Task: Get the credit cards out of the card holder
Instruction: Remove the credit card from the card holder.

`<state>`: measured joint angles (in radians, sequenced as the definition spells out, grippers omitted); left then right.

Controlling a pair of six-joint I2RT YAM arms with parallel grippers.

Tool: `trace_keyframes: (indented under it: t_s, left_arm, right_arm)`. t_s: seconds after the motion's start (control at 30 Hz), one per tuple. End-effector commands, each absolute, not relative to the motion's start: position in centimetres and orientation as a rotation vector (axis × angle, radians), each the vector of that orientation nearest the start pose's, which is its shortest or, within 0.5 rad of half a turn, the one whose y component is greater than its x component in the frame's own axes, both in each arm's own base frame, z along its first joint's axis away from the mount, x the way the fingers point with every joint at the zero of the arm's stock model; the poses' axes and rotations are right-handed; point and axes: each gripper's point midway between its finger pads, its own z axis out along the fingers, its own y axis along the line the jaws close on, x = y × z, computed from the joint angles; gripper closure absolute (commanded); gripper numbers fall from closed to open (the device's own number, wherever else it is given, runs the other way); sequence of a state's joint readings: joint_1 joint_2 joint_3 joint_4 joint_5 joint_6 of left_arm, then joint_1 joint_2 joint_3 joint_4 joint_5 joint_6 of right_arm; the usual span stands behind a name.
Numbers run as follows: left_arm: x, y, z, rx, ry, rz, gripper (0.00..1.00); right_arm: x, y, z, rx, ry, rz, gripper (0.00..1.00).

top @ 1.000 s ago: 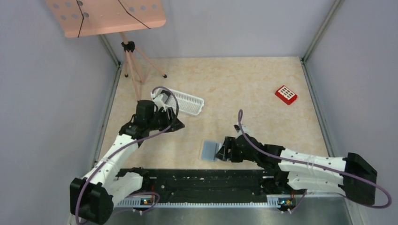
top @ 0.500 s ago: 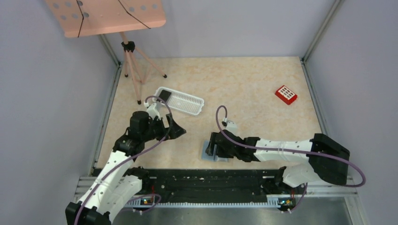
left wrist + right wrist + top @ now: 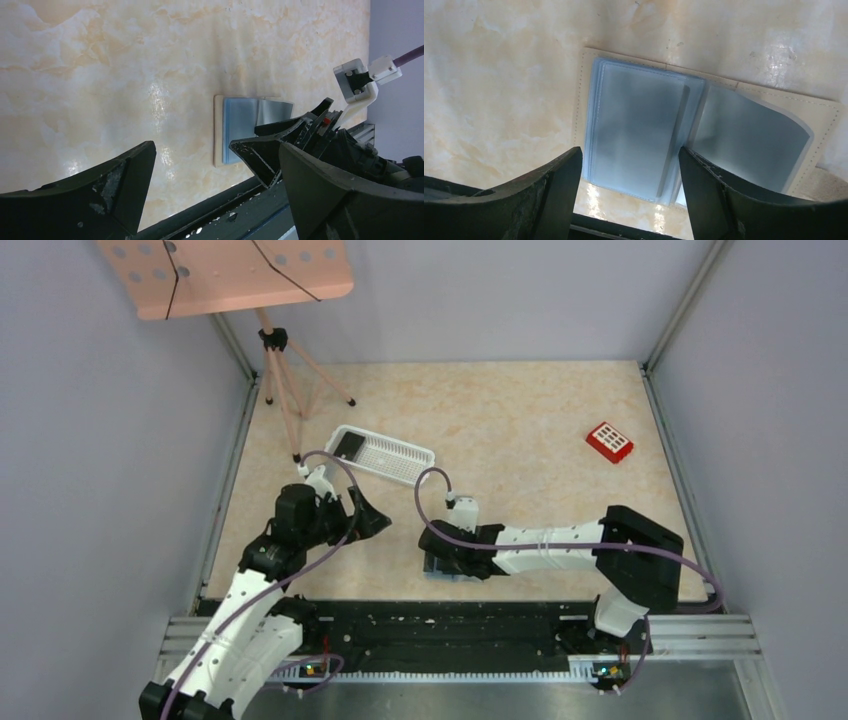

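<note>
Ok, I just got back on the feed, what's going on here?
The right gripper is open, its fingers straddling the blue half of the card holder, which lies spread open on the table. The left gripper, also open and empty, hangs off to the left of it, nearer the white basket, which has a dark flat item in it. Neither gripper holds a card right now.
</note>
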<state>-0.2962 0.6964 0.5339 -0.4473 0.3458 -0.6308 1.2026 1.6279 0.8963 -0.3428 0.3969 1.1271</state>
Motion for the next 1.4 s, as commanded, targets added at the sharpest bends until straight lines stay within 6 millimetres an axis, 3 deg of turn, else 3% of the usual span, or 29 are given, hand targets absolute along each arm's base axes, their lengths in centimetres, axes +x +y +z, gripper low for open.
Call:
trace_keyframes:
  t_s: [0.0,0.27,0.33,0.47,0.67,0.77,0.93,1.37]
  left_arm:
    - [20.8,-14.6,15.8,-0.179,2.205,-0.877,0.02]
    - [20.0,-16.1,15.4,-0.137,2.253,-0.988,0.15]
    - [19.8,-16.4,15.2,-0.122,2.266,-1.018,0.16]
    - [19.3,-17.1,14.7,-0.071,2.278,-1.063,0.17]
    - [19.4,-16.9,13.1,-0.111,2.289,-1.05,0.17]
    - [19.4,-16.9,12.7,-0.114,2.293,-1.053,0.17]
    - [19.3,-16.9,12.8,-0.09,2.282,-1.057,0.19]
    - [18.8,-18.0,12.0,-0.045,2.301,-1.142,0.3]
  right_arm:
    - [15.8,31.7,1.5,-0.05,2.565,0.256,0.31]
    - [15.6,30.8,0.5,-0.137,2.57,0.2,0.46]
    - [15.7,30.6,0.6,-0.154,2.566,0.186,0.46]
    - [15.8,30.4,0.7,-0.152,2.562,0.164,0.35]
    - [16.0,30.7,0.4,-0.166,2.57,0.136,0.31]
    - [15.9,30.1,-0.3,-0.185,2.582,0.071,0.33]
    - [16.1,29.6,-0.2,-0.185,2.567,0.044,0.44]
    - [15.6,31.2,1.2,-0.17,2.5,0.377,0.49]
